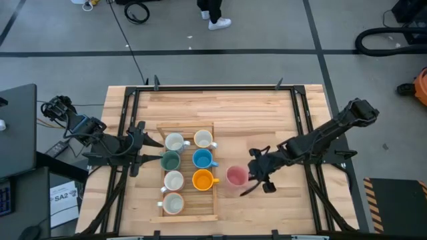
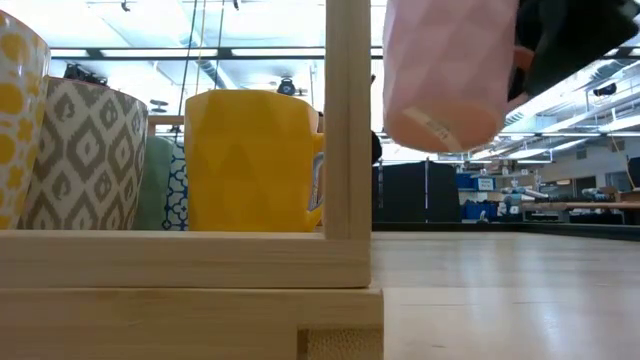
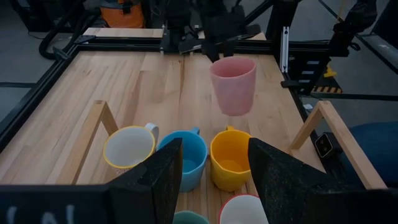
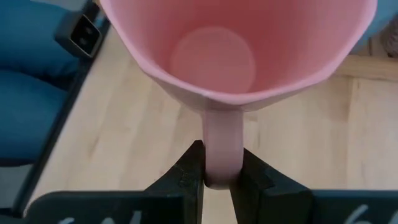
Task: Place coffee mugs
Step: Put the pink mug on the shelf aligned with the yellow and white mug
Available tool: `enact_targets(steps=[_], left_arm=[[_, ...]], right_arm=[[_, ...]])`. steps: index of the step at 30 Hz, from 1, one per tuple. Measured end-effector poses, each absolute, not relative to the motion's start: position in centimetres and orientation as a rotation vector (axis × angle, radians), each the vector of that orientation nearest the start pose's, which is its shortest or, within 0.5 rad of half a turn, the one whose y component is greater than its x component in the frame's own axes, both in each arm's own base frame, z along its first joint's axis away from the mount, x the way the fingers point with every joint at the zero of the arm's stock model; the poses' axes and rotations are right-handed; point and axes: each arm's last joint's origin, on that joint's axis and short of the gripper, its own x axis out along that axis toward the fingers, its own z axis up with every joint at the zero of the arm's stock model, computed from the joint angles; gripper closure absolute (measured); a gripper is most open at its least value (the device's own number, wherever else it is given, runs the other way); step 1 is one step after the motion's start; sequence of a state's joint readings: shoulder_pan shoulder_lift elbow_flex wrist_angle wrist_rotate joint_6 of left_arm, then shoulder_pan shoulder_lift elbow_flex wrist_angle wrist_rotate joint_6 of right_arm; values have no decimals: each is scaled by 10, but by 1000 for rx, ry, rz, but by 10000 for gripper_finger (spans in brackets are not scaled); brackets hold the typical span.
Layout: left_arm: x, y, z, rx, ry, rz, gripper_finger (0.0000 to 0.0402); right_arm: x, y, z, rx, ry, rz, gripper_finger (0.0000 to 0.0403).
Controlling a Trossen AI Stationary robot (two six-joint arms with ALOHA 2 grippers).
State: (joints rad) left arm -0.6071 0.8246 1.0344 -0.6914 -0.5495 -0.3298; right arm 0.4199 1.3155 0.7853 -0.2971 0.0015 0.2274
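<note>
Gripping pink mug (image 4: 239, 56) handle, right hand (image 4: 217, 171) lifted; tray post (image 2: 347, 120) stands just beside mug in low view; left hand (image 3: 214, 165) open.

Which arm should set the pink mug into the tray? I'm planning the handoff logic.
The right. Its gripper is shut on the pink mug, lifted just beside the tray. The left gripper waits open at the tray's far side.

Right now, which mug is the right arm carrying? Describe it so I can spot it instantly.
Find the wooden rack on the table, holding seven mugs in two columns. Just off its right edge, beside the orange mug, the right gripper holds the pink mug by its handle. It is the only pink one, outside the rack and lifted clear of the table.
</note>
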Motion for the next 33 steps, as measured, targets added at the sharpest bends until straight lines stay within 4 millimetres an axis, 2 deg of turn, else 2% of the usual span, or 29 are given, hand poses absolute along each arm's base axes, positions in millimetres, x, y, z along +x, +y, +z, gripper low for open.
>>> enact_targets(steps=[16, 28, 33], left_arm=[[132, -73, 365, -69, 396, 8, 214], [133, -74, 367, -80, 381, 6, 214], [133, -74, 367, -84, 375, 4, 214]], right_arm=[[234, 143, 217, 74, 747, 331, 345], [258, 167, 193, 98, 658, 379, 345], [277, 180, 191, 46, 672, 387, 345]])
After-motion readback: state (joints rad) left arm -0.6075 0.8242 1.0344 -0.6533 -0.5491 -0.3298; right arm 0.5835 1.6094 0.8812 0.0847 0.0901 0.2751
